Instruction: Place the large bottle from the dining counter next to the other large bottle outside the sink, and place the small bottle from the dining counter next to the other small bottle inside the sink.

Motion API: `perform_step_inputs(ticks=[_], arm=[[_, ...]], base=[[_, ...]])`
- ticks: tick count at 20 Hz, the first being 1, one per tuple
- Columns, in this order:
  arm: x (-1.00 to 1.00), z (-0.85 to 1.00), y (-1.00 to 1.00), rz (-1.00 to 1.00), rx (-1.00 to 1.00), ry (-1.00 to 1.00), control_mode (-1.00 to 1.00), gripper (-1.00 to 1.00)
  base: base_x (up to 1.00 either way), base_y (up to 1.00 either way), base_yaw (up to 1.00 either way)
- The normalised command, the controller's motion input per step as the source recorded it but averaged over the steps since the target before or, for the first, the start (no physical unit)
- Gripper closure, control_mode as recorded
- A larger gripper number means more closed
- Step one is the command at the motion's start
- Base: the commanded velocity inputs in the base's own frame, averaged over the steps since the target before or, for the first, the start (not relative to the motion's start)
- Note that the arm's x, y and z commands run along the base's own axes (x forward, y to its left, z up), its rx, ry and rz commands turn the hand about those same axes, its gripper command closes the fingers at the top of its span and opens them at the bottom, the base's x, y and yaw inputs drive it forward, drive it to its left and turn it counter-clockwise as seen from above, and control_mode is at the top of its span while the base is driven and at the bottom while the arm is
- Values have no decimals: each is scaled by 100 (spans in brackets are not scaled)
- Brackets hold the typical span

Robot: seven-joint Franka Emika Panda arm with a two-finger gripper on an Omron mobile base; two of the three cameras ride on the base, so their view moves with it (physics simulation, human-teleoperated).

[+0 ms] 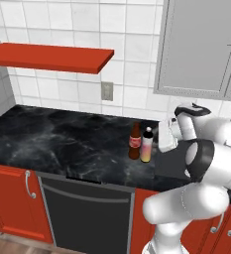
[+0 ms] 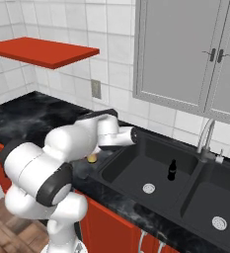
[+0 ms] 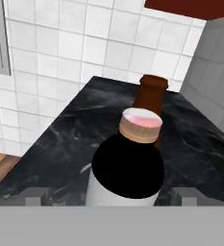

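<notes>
The tall bottle with a white body, yellow base and pink-topped cap stands upright on the black marbled counter, just beside the brown glass cola bottle with a red label, left of the dark sink basin; the gripper has its fingers spread either side of the white bottle, not pinching it; judged placed, so retreat straight back without tipping either bottle; the small dark bottle stands inside the sink

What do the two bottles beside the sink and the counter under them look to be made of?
Brown bottle: looks like glossy dark glass or plastic, red label. Second bottle: seemingly plastic, black shoulder, pale body, yellow base. Counter: polished black stone look, pale marbled veins. All rendered, so uncertain.
</notes>
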Motion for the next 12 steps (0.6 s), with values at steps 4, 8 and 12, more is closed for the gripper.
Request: perform_step_inputs(ticks=[4, 8, 12], arm=[[0, 40, 0, 0, 0, -8, -100, -100], [0, 40, -2, -2, 0, -4, -100, -100], [-8, 45, -4, -14, 0, -3, -100, -100]], base=[[0, 0, 0], [0, 0, 0], [0, 0, 0]])
